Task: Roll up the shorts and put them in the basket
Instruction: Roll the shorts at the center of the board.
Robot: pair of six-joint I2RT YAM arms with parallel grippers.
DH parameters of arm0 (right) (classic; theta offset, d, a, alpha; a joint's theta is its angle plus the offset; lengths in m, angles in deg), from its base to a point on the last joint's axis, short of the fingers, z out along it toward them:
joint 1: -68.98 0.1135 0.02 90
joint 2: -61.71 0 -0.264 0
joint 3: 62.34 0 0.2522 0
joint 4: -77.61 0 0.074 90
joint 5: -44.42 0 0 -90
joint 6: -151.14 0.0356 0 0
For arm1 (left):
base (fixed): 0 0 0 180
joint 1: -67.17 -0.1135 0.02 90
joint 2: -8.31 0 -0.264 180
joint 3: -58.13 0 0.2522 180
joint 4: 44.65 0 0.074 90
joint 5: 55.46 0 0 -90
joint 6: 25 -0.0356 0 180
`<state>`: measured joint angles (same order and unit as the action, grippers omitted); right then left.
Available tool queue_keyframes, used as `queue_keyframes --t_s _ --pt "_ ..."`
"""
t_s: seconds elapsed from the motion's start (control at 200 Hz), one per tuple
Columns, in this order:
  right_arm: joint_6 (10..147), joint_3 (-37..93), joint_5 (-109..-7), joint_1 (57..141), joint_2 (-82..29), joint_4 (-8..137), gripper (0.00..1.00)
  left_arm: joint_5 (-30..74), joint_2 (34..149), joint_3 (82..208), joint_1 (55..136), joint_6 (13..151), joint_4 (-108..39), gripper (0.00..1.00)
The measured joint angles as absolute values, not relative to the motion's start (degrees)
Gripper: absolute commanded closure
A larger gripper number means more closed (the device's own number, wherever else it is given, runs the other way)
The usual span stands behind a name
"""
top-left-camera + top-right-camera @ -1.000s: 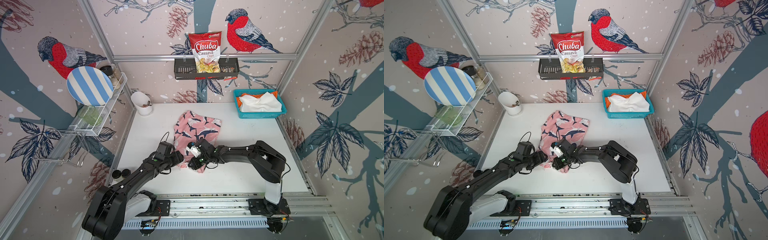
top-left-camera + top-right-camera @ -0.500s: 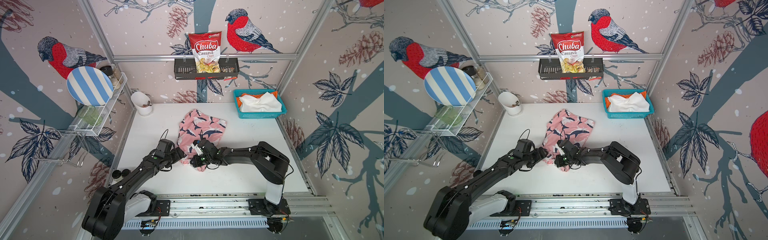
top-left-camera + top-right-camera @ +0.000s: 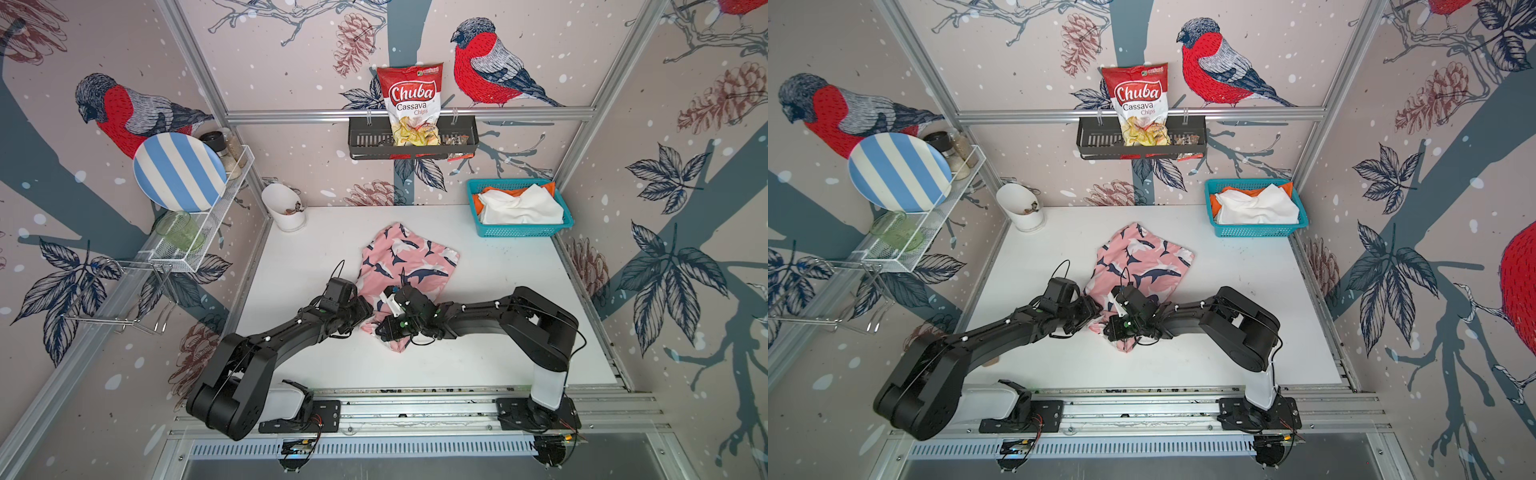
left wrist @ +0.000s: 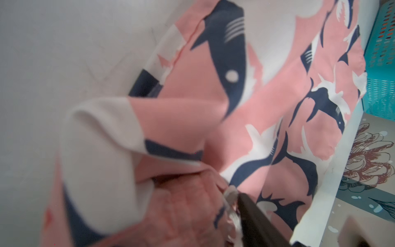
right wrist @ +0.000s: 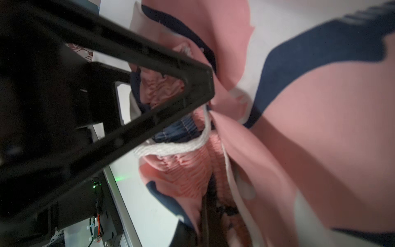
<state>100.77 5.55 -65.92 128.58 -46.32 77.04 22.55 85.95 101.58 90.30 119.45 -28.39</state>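
Right tool [image 5: 204, 85] is closed tight, tips pinched on the gathered waistband of the pink shorts [image 3: 409, 259], w/ the white drawstring [image 5: 192, 145] trailing out beside the tips. Left tool [image 3: 365, 312] sits just beside it at the same bunched end. Its wrist view shows only one dark finger [image 4: 256, 222] against the cloth, rest cut off, so can't tell how wide it stands or if it grips anything. Close-up views are blurry.

Pink shorts lie mid-bench [image 3: 498, 332], far end spread flat toward the back edge, near end crumpled btwn the two tools toward the front edge. Back right corner: teal basket [image 3: 515, 233] w/ white shorts [image 3: 519, 205] on top of orange shorts [image 3: 549, 188], which are mostly covered. In the back-wall rack [image 3: 365, 143], a red bag [image 3: 411, 99] reads "Chuba Cassava Chips"; the white lettering at its top is too small to read.
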Motion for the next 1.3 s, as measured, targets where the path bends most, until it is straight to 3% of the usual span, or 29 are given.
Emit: queue_keyframes --t_s 0.065,0.135,0.29,0.315,0.34,0.355,0.475,0.6,0.68,0.84,1.045,1.301 --pt "99.92 5.40 -65.39 128.60 -45.40 75.99 0.68 22.51 86.83 101.58 90.30 118.93 -28.43 0.80" --pt "98.04 5.55 -64.04 128.73 -43.69 73.94 0.53 22.36 86.70 101.26 90.37 118.51 -28.52 0.86" --pt "90.59 8.55 -52.52 130.28 -38.97 66.20 0.36 22.57 84.80 100.58 90.37 117.42 -28.17 0.89" --pt "89.23 8.90 -50.55 130.44 -38.08 65.41 0.24 22.57 84.60 100.56 90.37 117.22 -28.12 0.89" --pt "87.75 9.09 -48.85 130.44 -37.16 64.74 0.03 22.57 84.45 100.53 90.37 117.07 -27.99 0.89" --pt "86.85 9.14 -47.75 130.37 -36.48 64.41 0.00 22.57 84.36 100.51 90.37 117.07 -27.93 0.89" --pt "79.42 8.15 -42.25 126.85 -31.48 63.40 0.00 22.66 84.14 100.36 90.37 116.72 -27.40 0.89" --pt "77.61 7.65 -47.27 114.87 -30.45 64.41 0.00 22.64 84.29 100.32 90.37 116.54 -27.31 0.89" --pt "76.01 7.28 -47.73 112.64 -29.90 64.19 0.01 22.62 84.25 100.40 90.37 116.44 -27.16 0.89" --pt "69.80 5.05 -45.13 119.88 -26.25 64.95 0.02 22.62 83.73 100.75 90.37 116.22 -26.68 0.89" --pt "56.69 -2.73 -35.78 137.52 -23.37 68.76 0.00 23.03 82.13 102.00 90.37 115.74 -24.36 0.89" --pt "48.97 -0.48 -25.70 147.66 -33.31 71.53 0.00 23.21 81.21 102.92 90.41 115.56 -22.59 0.89"
